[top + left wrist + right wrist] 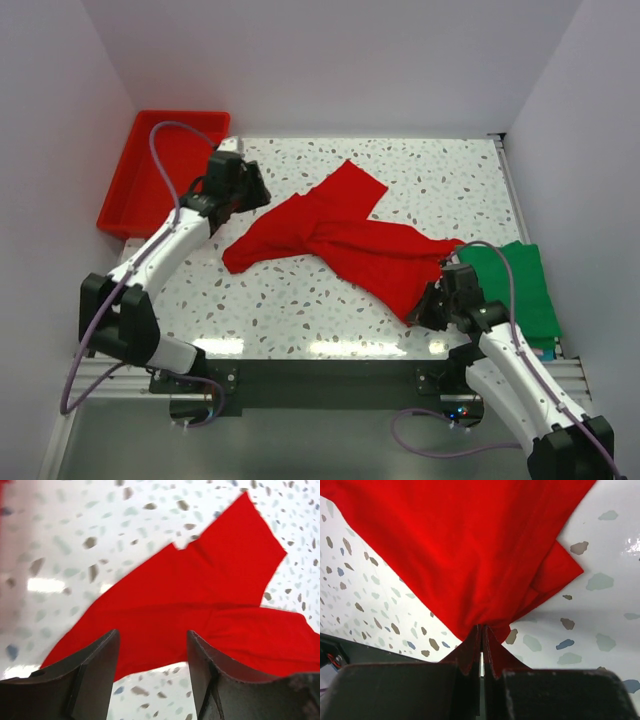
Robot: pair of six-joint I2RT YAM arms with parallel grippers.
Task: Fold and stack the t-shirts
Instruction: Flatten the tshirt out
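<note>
Right jaws, closest to the lens in the right wrist view: pressed fully together on a bunched fold of the red t-shirt (pixel 470 545), the cloth gathered to a point where they pinch it. The grip sits at the shirt's near-right end, close to the near right corner of the tabletop (pixel 430 180).

Red t-shirt lies crumpled, not flat, in a diagonal sprawl across the middle of the tabletop. One part reaches toward the far edge, another toward the left edge. Folded green t-shirt (pixel 525 285) rests at the right edge, just beside the right arm (pixel 510 355). Red tray (pixel 135 190) sits beyond the far left corner.

Handling, my judgement: light, limp, no stiffness. It will drape and drag from any single pinch and crease on itself. Best taken at hems or shoulder corners, two points at once, to pull it flat.

Left jaws: standing wide apart, nothing between them, poised above the left end of the red cloth. No contact visible in the left wrist view. Fold not yet formed.
</note>
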